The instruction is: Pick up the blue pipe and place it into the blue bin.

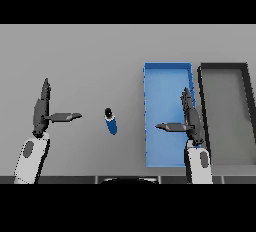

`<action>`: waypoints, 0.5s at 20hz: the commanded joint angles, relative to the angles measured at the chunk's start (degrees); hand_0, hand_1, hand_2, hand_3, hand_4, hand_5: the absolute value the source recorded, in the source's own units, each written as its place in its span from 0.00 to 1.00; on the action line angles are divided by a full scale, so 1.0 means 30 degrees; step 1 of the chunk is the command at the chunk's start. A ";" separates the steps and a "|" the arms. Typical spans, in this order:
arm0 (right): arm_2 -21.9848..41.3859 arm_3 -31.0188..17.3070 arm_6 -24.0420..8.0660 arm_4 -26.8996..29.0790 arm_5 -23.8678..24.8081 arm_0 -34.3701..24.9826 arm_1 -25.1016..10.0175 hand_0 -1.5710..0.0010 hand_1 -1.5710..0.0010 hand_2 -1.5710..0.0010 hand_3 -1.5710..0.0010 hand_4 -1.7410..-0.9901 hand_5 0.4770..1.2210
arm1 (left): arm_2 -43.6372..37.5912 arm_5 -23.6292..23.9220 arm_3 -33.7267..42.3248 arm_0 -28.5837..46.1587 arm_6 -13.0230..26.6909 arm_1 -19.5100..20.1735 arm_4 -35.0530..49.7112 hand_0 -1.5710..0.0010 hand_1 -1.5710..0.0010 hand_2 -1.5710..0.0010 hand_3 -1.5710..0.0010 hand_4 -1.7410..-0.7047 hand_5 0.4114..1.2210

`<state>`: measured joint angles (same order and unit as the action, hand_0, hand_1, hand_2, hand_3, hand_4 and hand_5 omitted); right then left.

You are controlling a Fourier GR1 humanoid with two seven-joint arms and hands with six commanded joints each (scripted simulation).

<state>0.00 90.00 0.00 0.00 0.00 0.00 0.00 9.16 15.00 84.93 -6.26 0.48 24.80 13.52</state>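
Blue pipe [110, 121] lies on table [90, 51] between open left hand [42, 111] and blue bin [167, 76]; open right hand [190, 121] over bin, dark bin [225, 67] beside.

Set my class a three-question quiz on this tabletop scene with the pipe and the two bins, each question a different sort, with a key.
1. True or false: the pipe already lies in the blue bin.
2. Which robot hand is over the blue bin? A) left robot hand B) right robot hand
3. Fill in: the dark bin stands to the ____ of the blue bin.

Key: 1. False; it lies on the table, between the left robot hand and the blue bin. 2. B. 3. right.
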 commanded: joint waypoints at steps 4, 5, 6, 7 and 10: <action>0.0154 0.0058 0.0024 -0.0124 0.0098 0.0060 0.0150 1.00 1.00 1.00 1.00 0.69 0.17 | -0.0123 -0.0120 -0.0024 0.0083 -0.0235 0.0122 0.0105 1.00 1.00 1.00 1.00 0.71 0.22; 0.0201 0.0079 0.0023 -0.0170 0.0131 0.0079 0.0198 1.00 1.00 1.00 1.00 0.69 0.17 | -0.0159 -0.0165 -0.0034 0.0109 -0.0268 0.0162 0.0141 1.00 1.00 1.00 1.00 0.71 0.22; 0.0230 0.0116 0.0002 -0.0151 0.0153 0.0039 0.0266 1.00 1.00 1.00 1.00 0.69 0.17 | -0.0258 -0.0186 -0.0033 0.0116 -0.0348 0.0282 0.0166 1.00 1.00 1.00 1.00 0.71 0.22; 0.0852 0.0772 0.1171 -0.1233 -0.0379 0.0740 -0.0861 1.00 1.00 1.00 1.00 0.69 0.17 | 0.0473 -0.2182 0.0186 0.0865 -0.1652 0.1322 -0.0058 1.00 1.00 1.00 1.00 0.71 0.22; 0.1722 0.1896 0.1561 -0.2308 -0.0992 0.1602 -0.1865 1.00 1.00 1.00 1.00 0.68 0.16 | 0.0880 -0.4670 0.0114 0.1647 -0.3160 0.3002 -0.0211 1.00 1.00 1.00 1.00 0.71 0.22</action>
<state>5.17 95.68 4.87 -6.92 -3.00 4.84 -5.59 11.80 0.97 85.27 -1.29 -9.02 33.82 12.88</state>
